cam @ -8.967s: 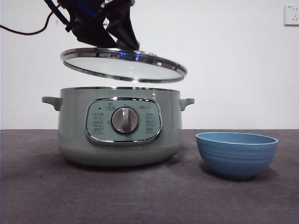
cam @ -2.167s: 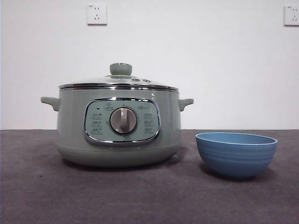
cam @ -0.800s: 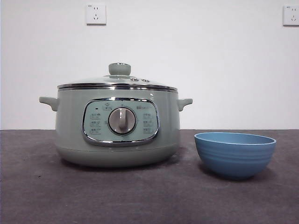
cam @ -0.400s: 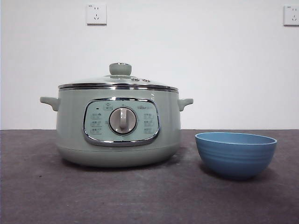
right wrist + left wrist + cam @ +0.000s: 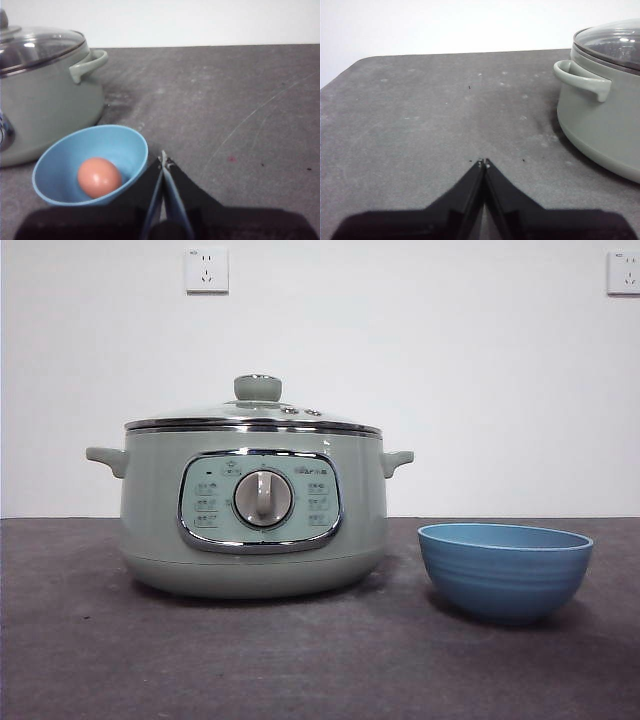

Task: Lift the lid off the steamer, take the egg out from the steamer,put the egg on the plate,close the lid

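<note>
So the domed clear glass lid (image 5: pixel 253 416) is sitting flat on the big sage-green steamer pot (image 5: pixel 252 512), and the brownish egg (image 5: pixel 99 177) lies in the small blue bowl-style plate (image 5: pixel 90 165) just beside the pot on the grey counter (image 5: pixel 320 660). Looks like nothing's left to grab. The left end effector (image 5: pixel 484 162) is pinched together off the pot's handle side, and the right end effector (image 5: pixel 163 160), also together, sits next to the plate, so it's the closer one to the egg.

Left gripper (image 5: pixel 483 162): two matte black jaws, each a flat wedge that narrows from a broad dark base to a thin tip. Small pale specks at the tips. Right gripper (image 5: pixel 164 161): same black wedge jaws, with pale grey-blue inner faces along the seam and a light speck at the tip.
</note>
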Action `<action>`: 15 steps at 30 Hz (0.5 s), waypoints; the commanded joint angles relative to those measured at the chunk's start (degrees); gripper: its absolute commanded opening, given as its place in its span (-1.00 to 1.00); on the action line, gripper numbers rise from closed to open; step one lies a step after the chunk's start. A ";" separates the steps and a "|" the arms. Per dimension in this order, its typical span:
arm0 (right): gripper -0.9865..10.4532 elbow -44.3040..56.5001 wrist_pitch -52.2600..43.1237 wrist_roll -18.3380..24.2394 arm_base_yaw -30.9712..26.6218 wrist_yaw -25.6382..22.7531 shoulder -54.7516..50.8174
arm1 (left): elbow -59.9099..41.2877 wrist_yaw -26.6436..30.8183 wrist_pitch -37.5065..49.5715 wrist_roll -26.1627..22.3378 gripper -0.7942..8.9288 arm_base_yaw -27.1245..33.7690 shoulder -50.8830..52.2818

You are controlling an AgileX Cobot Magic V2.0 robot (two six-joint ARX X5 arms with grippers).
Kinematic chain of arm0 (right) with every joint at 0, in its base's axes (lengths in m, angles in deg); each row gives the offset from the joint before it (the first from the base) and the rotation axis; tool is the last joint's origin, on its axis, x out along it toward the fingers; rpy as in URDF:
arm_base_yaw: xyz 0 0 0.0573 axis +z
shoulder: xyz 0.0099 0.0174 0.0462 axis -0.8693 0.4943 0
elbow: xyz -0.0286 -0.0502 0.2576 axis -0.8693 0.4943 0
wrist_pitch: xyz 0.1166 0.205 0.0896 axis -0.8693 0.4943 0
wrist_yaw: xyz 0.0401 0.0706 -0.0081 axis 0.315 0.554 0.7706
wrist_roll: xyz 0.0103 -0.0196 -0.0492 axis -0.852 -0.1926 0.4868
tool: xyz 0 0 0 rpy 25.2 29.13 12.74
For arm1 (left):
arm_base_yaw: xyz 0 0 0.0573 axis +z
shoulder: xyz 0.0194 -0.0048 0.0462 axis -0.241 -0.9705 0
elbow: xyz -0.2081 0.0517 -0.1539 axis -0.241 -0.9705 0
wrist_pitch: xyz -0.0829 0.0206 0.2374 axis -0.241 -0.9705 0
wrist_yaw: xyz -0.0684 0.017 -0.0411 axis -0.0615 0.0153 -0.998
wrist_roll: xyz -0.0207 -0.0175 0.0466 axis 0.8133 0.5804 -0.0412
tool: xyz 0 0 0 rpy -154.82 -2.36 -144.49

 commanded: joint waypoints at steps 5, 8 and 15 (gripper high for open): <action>-0.83 0.79 0.24 -1.49 -0.09 0.17 -0.46 | -0.79 -0.02 0.26 0.50 -0.84 0.00 0.11; -0.83 0.79 0.20 -1.55 -0.09 0.13 -0.46 | -0.79 -0.02 0.26 0.50 -0.84 0.00 0.11; -0.83 0.79 0.20 -1.55 -0.09 0.15 -0.44 | -0.76 -0.02 0.26 0.50 -0.84 0.00 0.11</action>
